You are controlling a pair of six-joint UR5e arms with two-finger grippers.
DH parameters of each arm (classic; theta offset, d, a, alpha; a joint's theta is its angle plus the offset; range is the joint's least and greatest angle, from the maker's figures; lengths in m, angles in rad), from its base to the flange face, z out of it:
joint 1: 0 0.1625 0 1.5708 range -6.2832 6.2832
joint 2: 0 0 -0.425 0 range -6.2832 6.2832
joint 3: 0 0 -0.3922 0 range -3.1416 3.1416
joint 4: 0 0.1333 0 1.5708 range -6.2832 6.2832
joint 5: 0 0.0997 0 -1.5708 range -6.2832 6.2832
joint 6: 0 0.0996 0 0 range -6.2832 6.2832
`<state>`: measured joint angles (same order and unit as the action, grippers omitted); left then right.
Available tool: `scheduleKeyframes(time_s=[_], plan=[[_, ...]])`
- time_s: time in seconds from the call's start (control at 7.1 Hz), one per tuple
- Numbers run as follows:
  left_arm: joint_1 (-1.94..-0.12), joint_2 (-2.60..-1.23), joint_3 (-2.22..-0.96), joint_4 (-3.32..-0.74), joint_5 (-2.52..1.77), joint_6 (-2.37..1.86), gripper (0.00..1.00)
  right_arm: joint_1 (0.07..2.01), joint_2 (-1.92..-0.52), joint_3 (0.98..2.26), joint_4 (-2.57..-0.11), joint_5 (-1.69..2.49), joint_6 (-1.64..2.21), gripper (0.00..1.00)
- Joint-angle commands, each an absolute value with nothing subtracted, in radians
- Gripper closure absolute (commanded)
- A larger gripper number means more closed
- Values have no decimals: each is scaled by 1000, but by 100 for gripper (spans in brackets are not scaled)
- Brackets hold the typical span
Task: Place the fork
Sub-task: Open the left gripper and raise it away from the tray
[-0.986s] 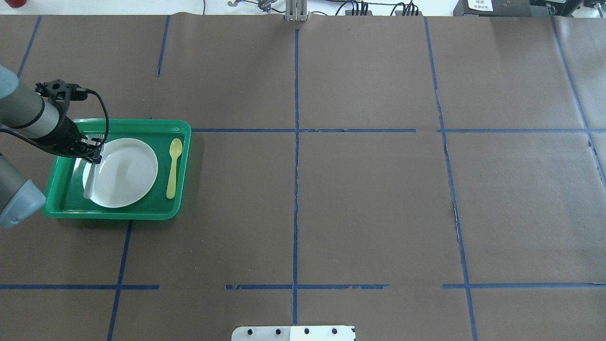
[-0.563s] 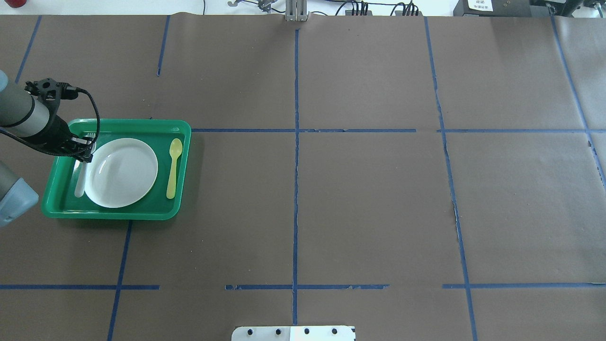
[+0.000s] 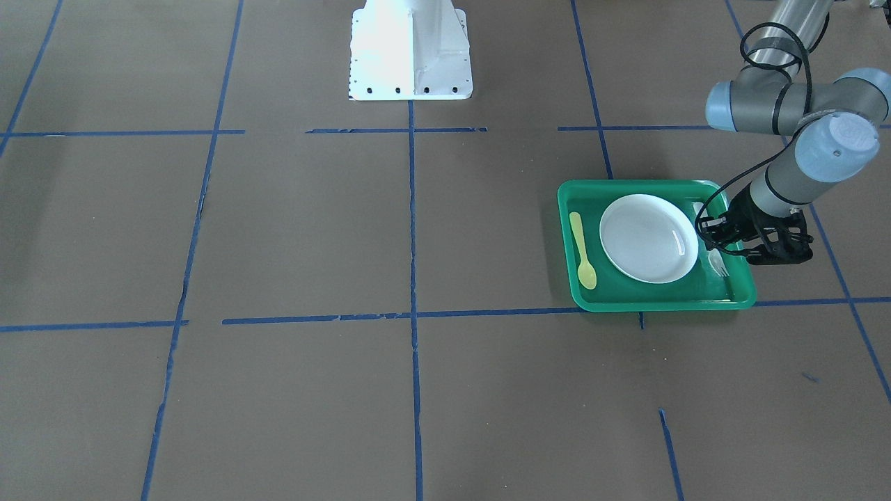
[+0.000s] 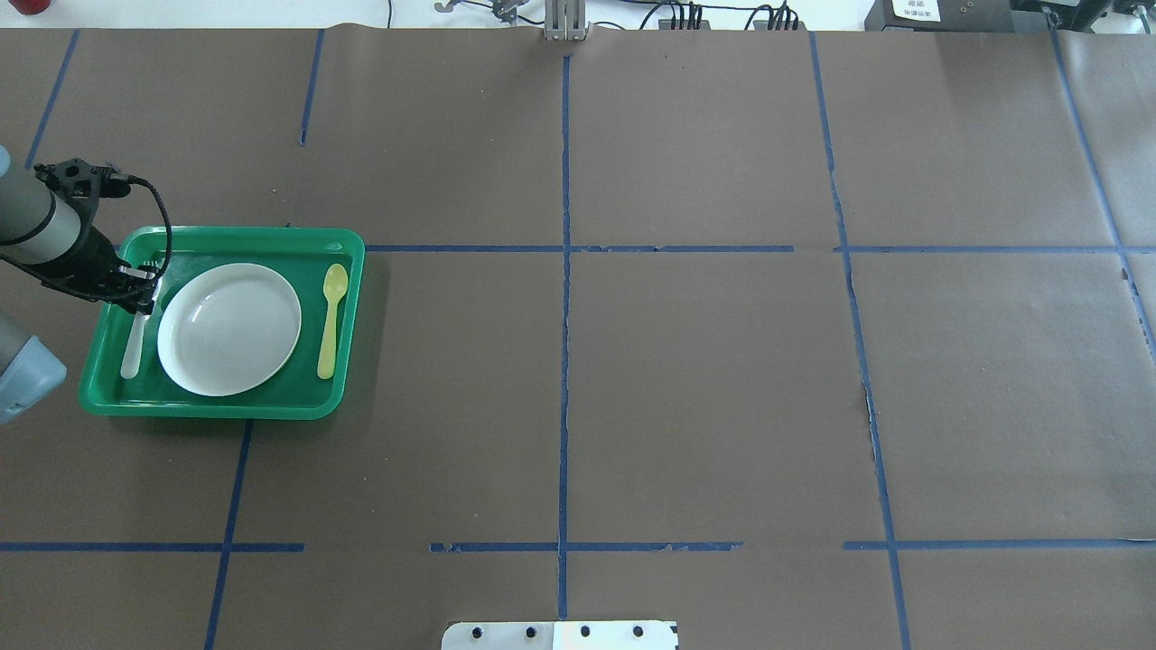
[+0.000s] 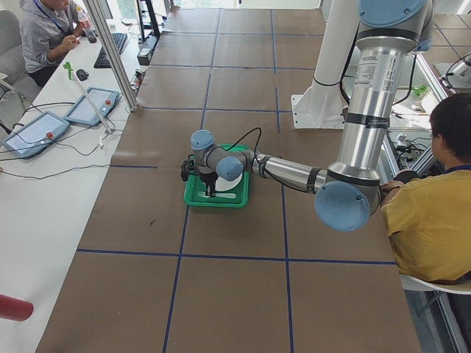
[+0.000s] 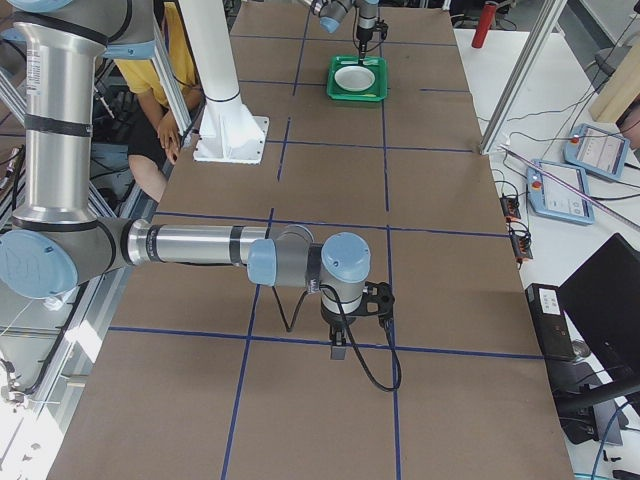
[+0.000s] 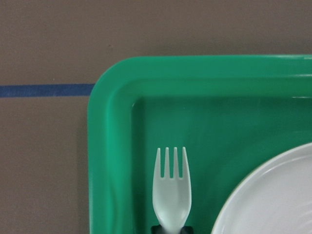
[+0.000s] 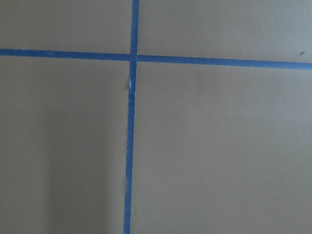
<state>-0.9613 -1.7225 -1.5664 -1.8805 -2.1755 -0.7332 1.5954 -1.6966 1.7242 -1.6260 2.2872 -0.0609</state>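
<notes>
**Fork** (image 7: 171, 195): pale, slightly translucent plastic with four short tines and a rounded head. You will find it inside the tray (image 7: 105, 146), in the strip between the tray wall and the plate (image 7: 273, 195).
- Your left wrist view shows the tines and the left pincer (image 7: 170, 230) clamped on the fork's neck.
- Only the overhead view shows the whole handle, running alongside the plate.

**Tray:** glossy green plastic with rounded corners and a raised rim.

**Plate:** white, round and smooth.

**Spoon** (image 4: 331, 320): yellow plastic, on the plate's other side and apart from it.

**Table** (image 4: 704, 379): covered in brown paper with blue tape lines (image 8: 129, 146).

**Right pincer** (image 6: 340, 350): you see it only from the right-end camera, above a tape crossing. Whether it is apart or together cannot be told.

**Label** (image 4: 912, 9): at the far edge, too small to read.
</notes>
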Motion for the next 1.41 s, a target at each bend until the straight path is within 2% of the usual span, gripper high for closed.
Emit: scheduleKeyframes(time_s=[0.0,0.14,0.42,0.7,1.27], plan=[[-963,-1726,-1554,-1881,-2177,-732,41,1595,-1697,1724,-1626,2287,-60,0],[-995,-1726,-1554,-1881,-2178,-730,27,1595,-1697,1724,-1626,2287,-60,0],[-1067,-1729,-1562,-1867,-2225,-631,27,1595,-1697,1724,-1626,2287,-60,0],[-1236,-1689,-1595,-1838,-2263,-428,27,1595,-1697,1724,-1626,2287,-61,0],[-1610,-1672,-1585,-1528,-2272,184,26,1595,-1697,1724,-1626,2287,-60,0]])
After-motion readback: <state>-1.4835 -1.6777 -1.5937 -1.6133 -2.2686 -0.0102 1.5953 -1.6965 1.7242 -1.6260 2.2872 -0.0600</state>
